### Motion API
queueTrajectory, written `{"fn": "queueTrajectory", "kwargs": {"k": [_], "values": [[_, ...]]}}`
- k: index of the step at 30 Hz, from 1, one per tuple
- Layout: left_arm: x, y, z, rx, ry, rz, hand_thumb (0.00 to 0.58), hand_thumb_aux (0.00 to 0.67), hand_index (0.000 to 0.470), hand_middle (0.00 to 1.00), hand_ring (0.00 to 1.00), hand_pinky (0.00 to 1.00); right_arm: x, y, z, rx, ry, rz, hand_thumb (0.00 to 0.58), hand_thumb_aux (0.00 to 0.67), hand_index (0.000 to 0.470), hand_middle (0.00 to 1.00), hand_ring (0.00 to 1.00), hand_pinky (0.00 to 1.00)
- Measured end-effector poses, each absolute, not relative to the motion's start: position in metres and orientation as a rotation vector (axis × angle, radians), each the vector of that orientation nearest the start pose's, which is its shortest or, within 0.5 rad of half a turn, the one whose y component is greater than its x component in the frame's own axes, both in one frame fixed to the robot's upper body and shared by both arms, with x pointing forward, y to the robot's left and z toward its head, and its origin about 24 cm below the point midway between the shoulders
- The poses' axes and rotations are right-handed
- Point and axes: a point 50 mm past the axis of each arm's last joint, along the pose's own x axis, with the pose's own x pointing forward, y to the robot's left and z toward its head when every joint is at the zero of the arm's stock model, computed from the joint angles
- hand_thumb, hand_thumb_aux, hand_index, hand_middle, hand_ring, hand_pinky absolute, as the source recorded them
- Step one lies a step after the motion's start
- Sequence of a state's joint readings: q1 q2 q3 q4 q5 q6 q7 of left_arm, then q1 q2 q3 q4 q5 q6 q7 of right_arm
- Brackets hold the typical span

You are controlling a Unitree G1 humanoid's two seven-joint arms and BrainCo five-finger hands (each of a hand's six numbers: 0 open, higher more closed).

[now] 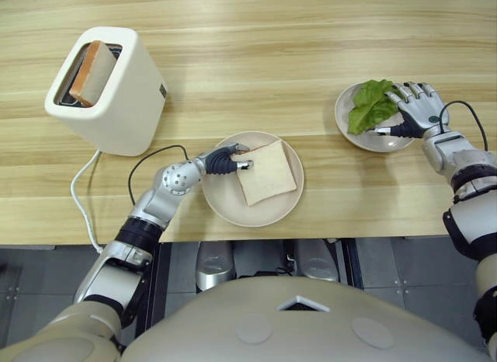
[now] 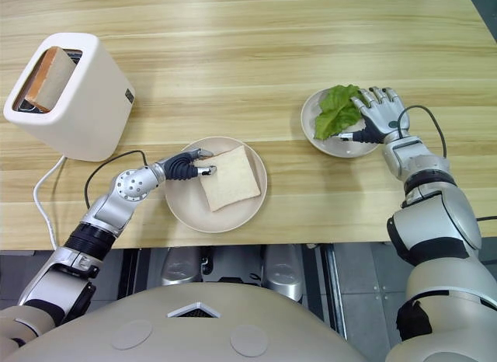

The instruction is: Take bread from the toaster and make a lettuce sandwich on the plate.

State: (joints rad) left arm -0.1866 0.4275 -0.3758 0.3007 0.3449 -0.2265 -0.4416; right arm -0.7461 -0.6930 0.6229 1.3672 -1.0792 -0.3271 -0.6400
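A white toaster (image 1: 124, 106) stood at the far left of the wooden desk (image 1: 272, 59). One slice of toast (image 1: 92, 71) stood upright in its slot, poking above the top. A white power cord (image 1: 78, 195) ran from the toaster's near side toward the near edge of the desk.

To the right of the toaster, nearer the robot, the left hand (image 1: 221, 160) lay over the left rim of a round beige plate (image 1: 233, 210). A thin black cable looped on the desk just beside its wrist. The hand met the left edge of a bread slice (image 1: 268, 172) that lay flat on the plate. The slice was turned slightly askew and covered the plate's right half. Whether the hand pinched the slice or only touched it could not be told.

Well apart to the right and a little farther back sat a small beige dish (image 1: 373, 142) holding a green lettuce leaf (image 1: 369, 106). The leaf filled the dish's left and far parts. The right hand (image 1: 419, 109) rested over the right side of the dish, palm down. Its fingers (image 1: 423, 90) were spread and uncurled, lying against the right edge of the lettuce without closing around it. A black cable arced from the back of the hand over the desk on its right.
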Motion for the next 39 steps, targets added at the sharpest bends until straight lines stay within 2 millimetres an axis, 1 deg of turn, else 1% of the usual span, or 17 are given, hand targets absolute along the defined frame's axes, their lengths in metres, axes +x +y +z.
{"fn": "queueTrajectory", "kwargs": {"k": [5, 6, 7, 8, 9, 10, 16, 17, 18, 19, 20, 24, 31, 34, 38, 39], "values": [[0.259, 0.137, 0.008, 0.874, 0.099, -0.878, 0.580, 0.670, 0.460, 1.00, 1.00, 1.00, 0.326, -0.300, 0.041, -1.982, -0.038, 0.201, 0.000, 0.000, 0.000, 0.00, 0.00, 0.00], [0.259, 0.137, 0.008, 0.880, 0.098, -0.880, 0.569, 0.578, 0.397, 1.00, 1.00, 1.00, 0.328, -0.297, 0.041, -1.980, -0.035, 0.207, 0.000, 0.000, 0.000, 0.00, 0.00, 0.00], [0.259, 0.137, 0.008, 0.883, 0.097, -0.880, 0.478, 0.389, 0.267, 1.00, 1.00, 1.00, 0.329, -0.295, 0.040, -1.978, -0.032, 0.214, 0.000, 0.000, 0.000, 0.00, 0.00, 0.00], [0.259, 0.137, 0.008, 0.889, 0.094, -0.880, 0.018, 0.011, 0.007, 1.00, 1.00, 1.00, 0.329, -0.293, 0.039, -1.977, -0.025, 0.226, 0.000, 0.000, 0.000, 0.00, 0.00, 0.00], [0.260, 0.136, 0.008, 0.901, 0.088, -0.881, 0.018, 0.011, 0.007, 1.00, 1.00, 1.00, 0.329, -0.291, 0.037, -1.977, -0.013, 0.244, 0.000, 0.000, 0.000, 0.00, 0.00, 0.00], [0.260, 0.135, 0.008, 0.921, 0.085, -0.884, 0.000, 0.000, 0.000, 0.00, 0.00, 0.00, 0.329, -0.289, 0.034, -1.978, 0.000, 0.267, 0.000, 0.000, 0.000, 0.00, 0.00, 0.00], [0.264, 0.132, 0.010, 0.994, 0.053, -0.876, 0.000, 0.000, 0.000, 0.00, 0.00, 0.00, 0.329, -0.285, 0.027, -1.974, 0.068, 0.326, 0.000, 0.000, 0.000, 0.00, 0.00, 0.00], [0.264, 0.132, 0.010, 0.996, 0.051, -0.875, 0.000, 0.000, 0.000, 0.00, 0.00, 0.00, 0.329, -0.284, 0.026, -1.969, 0.077, 0.328, 0.297, 0.202, 0.139, 0.00, 0.00, 0.00], [0.264, 0.132, 0.010, 1.001, 0.048, -0.871, 0.000, 0.000, 0.000, 0.00, 0.00, 0.00, 0.330, -0.283, 0.025, -1.962, 0.084, 0.332, 0.476, 0.386, 0.265, 0.00, 0.00, 0.00], [0.264, 0.132, 0.010, 1.003, 0.044, -0.865, 0.000, 0.000, 0.000, 0.00, 0.00, 0.00, 0.330, -0.282, 0.025, -1.954, 0.087, 0.333, 0.476, 0.386, 0.265, 0.00, 0.00, 0.00], [0.264, 0.132, 0.010, 1.005, 0.041, -0.860, 0.000, 0.000, 0.000, 0.00, 0.00, 0.00, 0.331, -0.280, 0.026, -1.946, 0.080, 0.327, 0.580, 0.670, 0.460, 0.00, 0.00, 0.00], [0.265, 0.131, 0.011, 0.999, 0.031, -0.844, 0.000, 0.000, 0.000, 0.00, 0.00, 0.00, 0.334, -0.277, 0.029, -1.931, 0.049, 0.318, 0.580, 0.670, 0.460, 0.00, 0.00, 0.00], [0.266, 0.129, 0.012, 0.979, 0.010, -0.816, 0.000, 0.000, 0.000, 0.00, 0.00, 0.00, 0.334, -0.271, 0.033, -1.881, -0.061, 0.269, 0.580, 0.670, 0.460, 0.00, 0.00, 0.00], [0.267, 0.130, 0.014, 0.972, 0.003, -0.803, 0.000, 0.000, 0.000, 0.00, 0.00, 0.00, 0.335, -0.269, 0.037, -1.860, -0.117, 0.239, 0.580, 0.670, 0.460, 0.00, 0.00, 0.00], [0.270, 0.133, 0.019, 0.955, -0.022, -0.760, 0.000, 0.000, 0.000, 0.00, 0.00, 0.00, 0.341, -0.265, 0.047, -1.837, -0.202, 0.200, 0.580, 0.670, 0.460, 0.00, 0.00, 0.00], [0.271, 0.133, 0.022, 0.950, -0.040, -0.745, 0.000, 0.000, 0.000, 0.00, 0.00, 0.00, 0.343, -0.262, 0.051, -1.825, -0.234, 0.190, 0.580, 0.670, 0.460, 0.42, 0.42, 0.42]]}}
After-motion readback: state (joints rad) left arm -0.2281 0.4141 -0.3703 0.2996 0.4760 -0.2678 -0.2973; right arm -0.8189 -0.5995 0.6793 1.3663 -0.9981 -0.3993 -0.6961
